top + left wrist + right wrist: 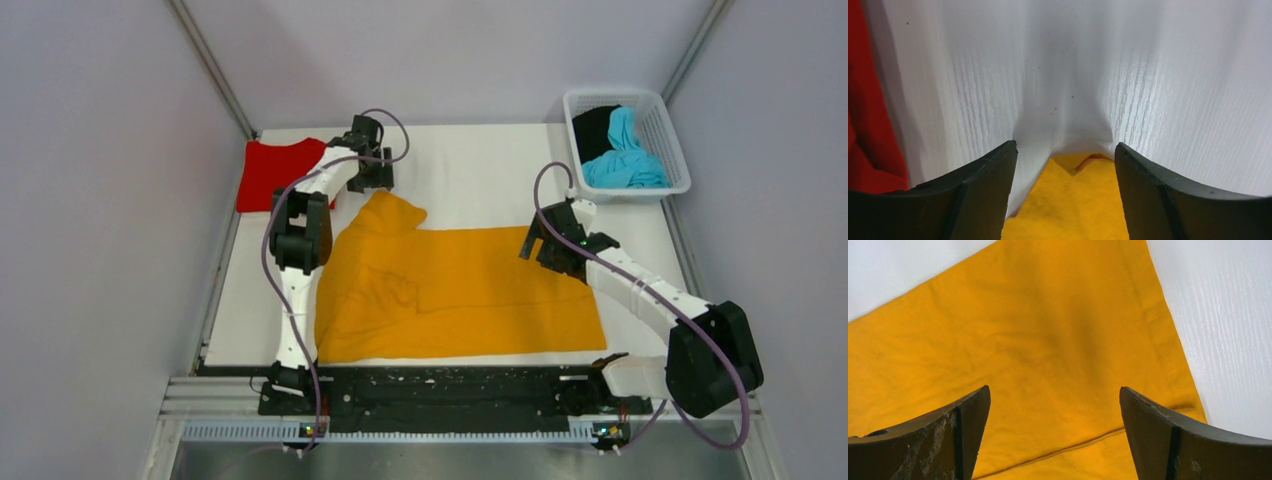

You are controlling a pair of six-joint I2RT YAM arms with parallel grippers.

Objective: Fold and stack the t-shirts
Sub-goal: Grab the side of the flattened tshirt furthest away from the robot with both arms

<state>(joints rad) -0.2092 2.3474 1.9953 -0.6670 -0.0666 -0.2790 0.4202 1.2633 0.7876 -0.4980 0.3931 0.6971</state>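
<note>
Ok so the orange-yellow tee [460,290] is lying on the white desk [480,170], spread out pretty flat. Its right part is smooth. The left part is rumpled, with a sleeve-looking bit poking out toward the far left.

Everything else, going off that tee:
- The left fingers [983,175] sit right at the far tip of that poking-out bit. They're apart with nothing pinched between them, just bare desk and the very tip of the orange cloth in the gap. I can't tell whether they touch the cloth.
- The right fingers [958,425] are over the tee's far right corner, near the hem, spread wide and holding nothing. Flat orange cloth shows between them.
- The red tee [275,170] sits off past the far left of the orange one. It looks folded into a neat block and isn't touching the orange tee.
- The white mesh basket [672,130] sits past the far right corner, well apart. The cyan-blue tee [625,160] is bunched up inside it, with the black tee [595,130] just beside that, toward the basket's left.
</note>
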